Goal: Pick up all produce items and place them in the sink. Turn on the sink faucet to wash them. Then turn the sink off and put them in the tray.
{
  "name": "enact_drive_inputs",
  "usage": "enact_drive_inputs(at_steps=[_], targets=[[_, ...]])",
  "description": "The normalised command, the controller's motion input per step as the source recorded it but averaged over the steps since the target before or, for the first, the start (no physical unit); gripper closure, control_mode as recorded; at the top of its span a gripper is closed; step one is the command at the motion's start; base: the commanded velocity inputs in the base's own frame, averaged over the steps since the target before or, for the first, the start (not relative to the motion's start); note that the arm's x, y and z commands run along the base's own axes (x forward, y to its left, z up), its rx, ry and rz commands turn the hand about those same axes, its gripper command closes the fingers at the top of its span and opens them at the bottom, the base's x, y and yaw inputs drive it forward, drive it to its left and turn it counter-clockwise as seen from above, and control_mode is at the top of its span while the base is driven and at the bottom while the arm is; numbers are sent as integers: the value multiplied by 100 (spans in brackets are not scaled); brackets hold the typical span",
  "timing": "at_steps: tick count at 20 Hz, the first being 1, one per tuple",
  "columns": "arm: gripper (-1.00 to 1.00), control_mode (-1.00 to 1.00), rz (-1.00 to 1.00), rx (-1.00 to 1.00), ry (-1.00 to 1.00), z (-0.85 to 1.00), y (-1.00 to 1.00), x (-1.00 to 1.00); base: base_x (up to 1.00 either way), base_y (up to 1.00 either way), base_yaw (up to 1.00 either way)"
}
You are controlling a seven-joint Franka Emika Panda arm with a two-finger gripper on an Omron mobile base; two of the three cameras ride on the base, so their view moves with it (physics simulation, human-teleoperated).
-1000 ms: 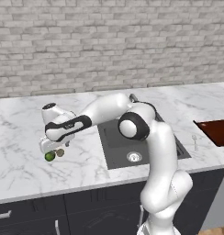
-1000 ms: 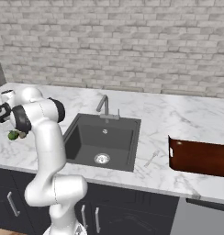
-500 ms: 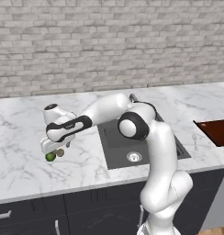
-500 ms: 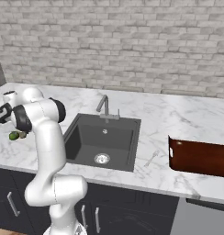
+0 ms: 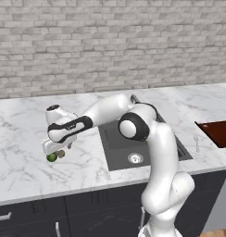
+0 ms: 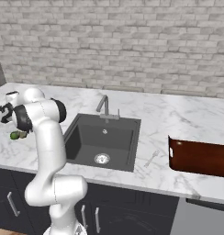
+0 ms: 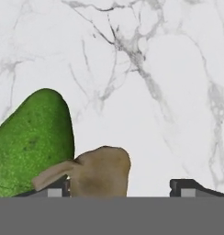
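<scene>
Produce sits on the marble surface (image 5: pixel 22 139) left of the sink (image 5: pixel 119 148): your green fruit (image 7: pixel 33 142) touches the tan lumpy piece (image 7: pixel 98 172). Your gripper (image 7: pixel 118 190) hangs low over them, jaws parted, the tan piece beside one finger (image 7: pixel 54 190). You see the tray (image 6: pixel 201 158) far right.

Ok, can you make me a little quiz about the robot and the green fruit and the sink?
1. True or false: the green fruit lies in the sink.
2. What touches the green fruit in the hand view? A) faucet B) tan-brown piece C) tray
3. Fill in: the tray sits on the counter to the ____ of the sink in the right base view.

Key: 1 false; 2 B; 3 right.
</scene>
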Motion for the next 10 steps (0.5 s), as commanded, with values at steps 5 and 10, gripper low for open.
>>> enact_drive_inputs(at_steps=[5, 10], targets=[[-100, -100, 0, 0, 2, -38, 0, -8, 0, 0, 0], [-100, -100, 0, 0, 0, -16, 0, -16, 0, 0, 0]])
